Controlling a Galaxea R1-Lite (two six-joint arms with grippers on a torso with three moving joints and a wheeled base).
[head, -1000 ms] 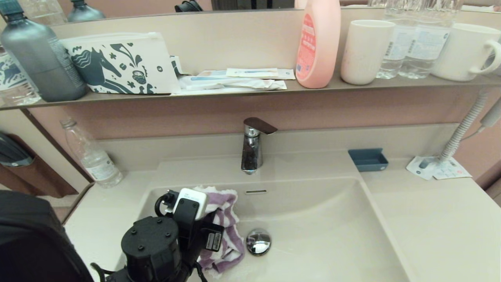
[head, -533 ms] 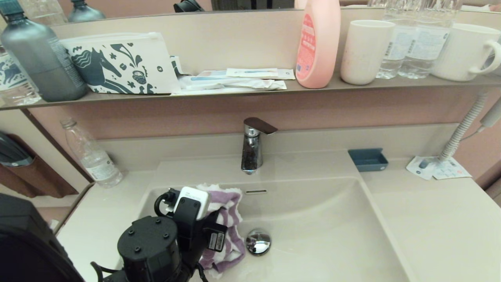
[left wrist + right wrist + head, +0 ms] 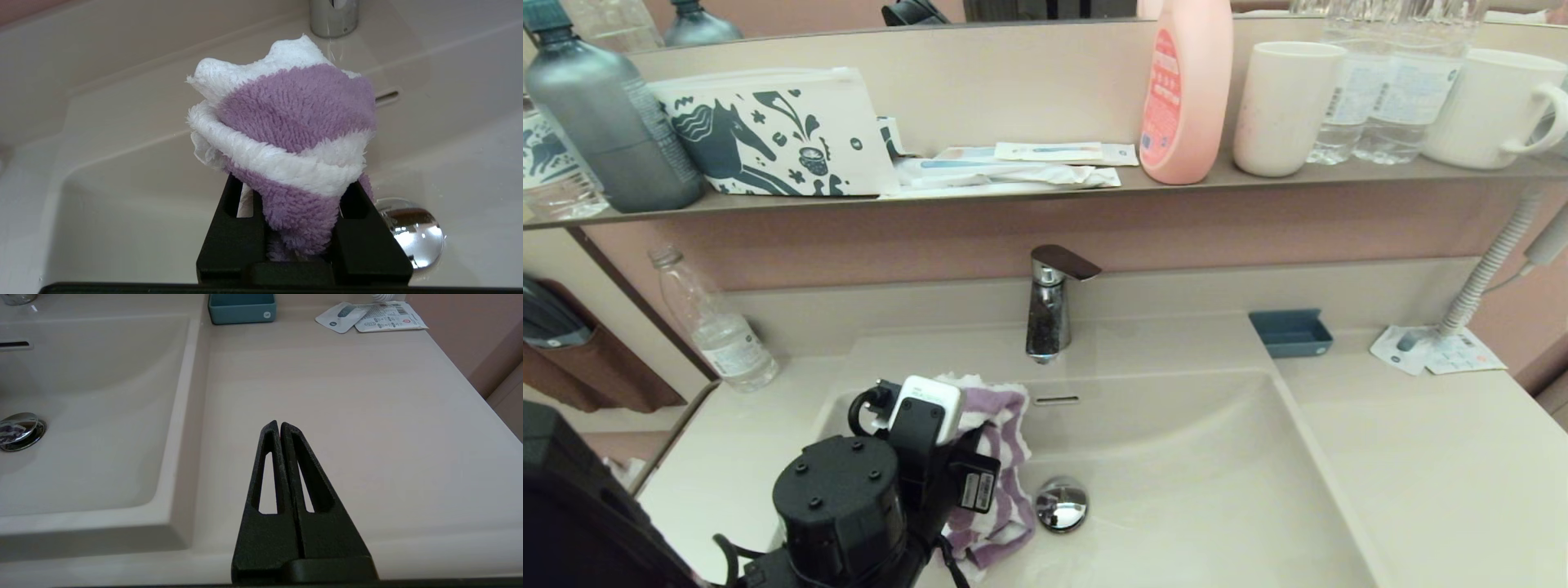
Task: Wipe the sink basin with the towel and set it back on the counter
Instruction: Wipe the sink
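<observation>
Left gripper (image 3: 292, 192): clamps towel (image 3: 294, 134) inside sink basin (image 3: 1217, 474), beside drain plug (image 3: 1062, 504). Right gripper (image 3: 280, 426): closed, empty, above counter (image 3: 347, 416).

towel (image 3: 1001, 457) lifted slightly, nearer the faucet (image 3: 1049, 306)

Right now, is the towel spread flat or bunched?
Bunched. The towel is crumpled into a wad, clamped in the left end effector, inside the sink basin beside the drain plug.

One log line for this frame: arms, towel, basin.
left gripper: shut on towel, inside sink basin, near drain plug | right gripper: shut, parked over counter
</observation>
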